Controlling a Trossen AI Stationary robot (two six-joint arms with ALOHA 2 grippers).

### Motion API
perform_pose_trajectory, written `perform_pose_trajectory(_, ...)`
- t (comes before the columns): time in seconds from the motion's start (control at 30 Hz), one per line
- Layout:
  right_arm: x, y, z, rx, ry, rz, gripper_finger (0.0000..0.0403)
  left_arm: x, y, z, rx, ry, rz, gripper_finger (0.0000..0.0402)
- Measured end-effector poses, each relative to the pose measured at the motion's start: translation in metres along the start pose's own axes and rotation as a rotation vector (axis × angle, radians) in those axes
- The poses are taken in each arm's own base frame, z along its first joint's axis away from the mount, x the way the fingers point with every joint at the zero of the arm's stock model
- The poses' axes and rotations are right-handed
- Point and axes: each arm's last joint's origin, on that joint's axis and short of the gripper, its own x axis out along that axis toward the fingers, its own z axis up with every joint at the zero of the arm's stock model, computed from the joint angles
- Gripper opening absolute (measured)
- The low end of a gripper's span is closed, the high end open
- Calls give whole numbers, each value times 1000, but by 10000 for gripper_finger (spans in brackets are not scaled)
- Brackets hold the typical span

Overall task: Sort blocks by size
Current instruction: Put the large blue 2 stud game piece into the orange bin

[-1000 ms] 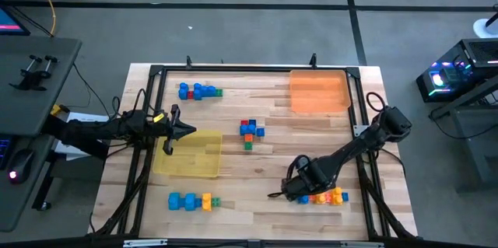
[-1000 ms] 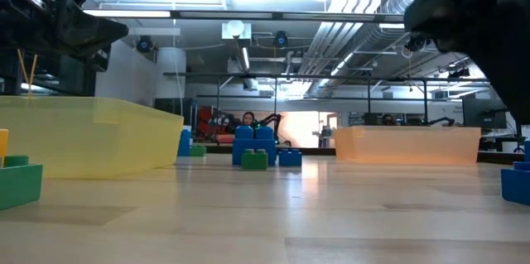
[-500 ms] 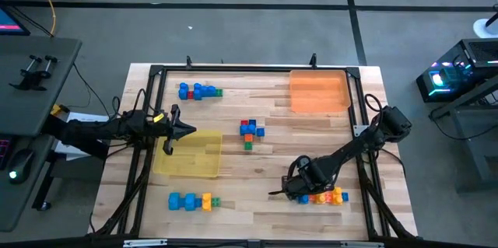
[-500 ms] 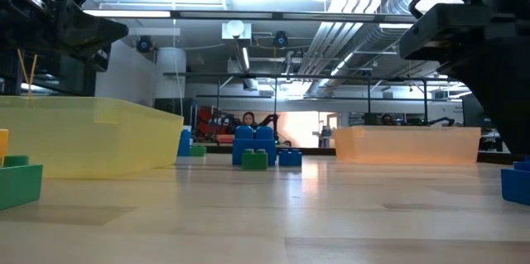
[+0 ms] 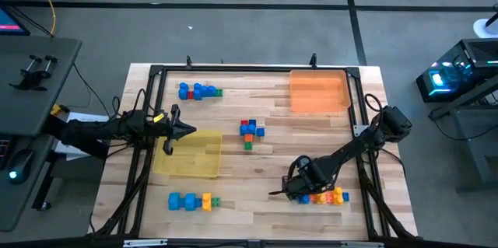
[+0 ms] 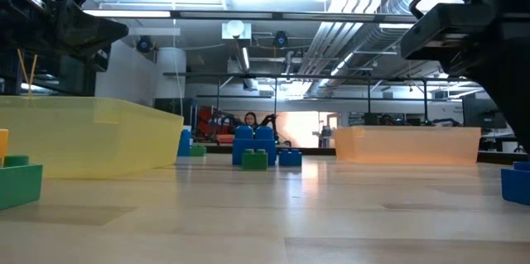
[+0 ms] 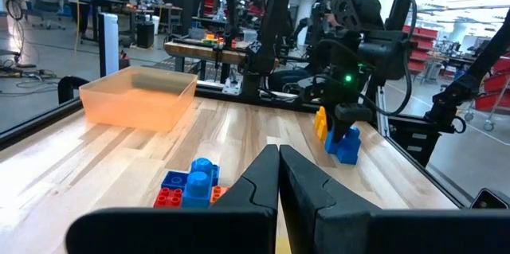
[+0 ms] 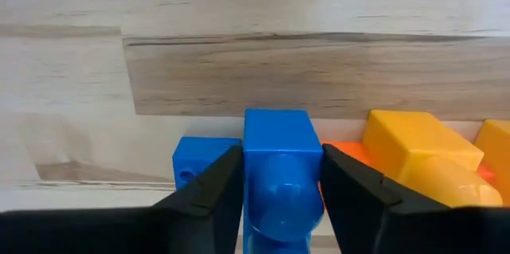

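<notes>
Blocks lie in four groups: far left (image 5: 199,91), centre (image 5: 250,130), near left (image 5: 189,200) and near right (image 5: 327,197). My right gripper (image 5: 303,193) is down at the left end of the near-right group, shut on a blue block (image 8: 279,166). Beside that block sit another blue block (image 8: 195,166), an orange one and a yellow one (image 8: 418,154). My left gripper (image 5: 184,130) is shut and empty, and hovers over the far left corner of the yellow tray (image 5: 189,155). The orange tray (image 5: 319,91) lies at the far right. My right gripper pinches the blue block by its two opposite sides (image 8: 253,158) between its two fingers (image 8: 209,198). The fingers slant down from above. The block's studded top faces the camera. It stays close among its neighbours; whether it is lifted off the table I cannot tell.
A black frame (image 5: 233,70) runs around the wooden table. The low view shows the yellow tray's wall (image 6: 91,136), a green block (image 6: 21,183) at the left and a blue one (image 6: 515,185) at the right. People and machines show in the room behind.
In the low view my right gripper has come down a little over the near-right blocks and then stayed there. The blocks and my left arm have kept still.
</notes>
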Motion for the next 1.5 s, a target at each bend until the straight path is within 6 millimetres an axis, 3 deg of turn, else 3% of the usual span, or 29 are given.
perform_pose_trajectory(0.2, -3, 1, -1, -43, -1, -3, 123, 0, 0, 0, 0, 0, 0, 0)
perform_pose_trajectory(0.33, -21, 4, -2, -113, -25, -12, 118, 0, 0, 0, 0, 0, 0, 0)
perform_pose_trajectory(0.5, -75, 2, 9, -154, -163, 25, 112, 0, 0, 0, 0, 0, 0, 0)
perform_pose_trajectory(0.67, -131, -5, 33, -144, -384, 145, 112, 0, 0, 0, 0, 0, 0, 0)
perform_pose_trajectory(0.8, -159, -14, 65, -115, -566, 177, 112, 0, 0, 0, 0, 0, 0, 0)
perform_pose_trajectory(0.97, -175, -25, 123, -96, -712, 44, 112, 0, 0, 0, 0, 0, 0, 0)
perform_pose_trajectory(1.17, -169, -35, 210, -86, -710, -156, 112, 0, 0, 0, 0, 0, 1, 0)
perform_pose_trajectory(1.27, -161, -41, 249, -69, -671, -171, 112, 0, 0, 0, 0, 0, 0, 0)
perform_pose_trajectory(1.37, -154, -48, 277, -57, -635, -136, 112, 0, 0, 0, 0, 0, 0, 0)
perform_pose_trajectory(1.5, -147, -56, 299, -30, -610, -102, 115, 0, 0, 0, 0, 0, 0, 0)
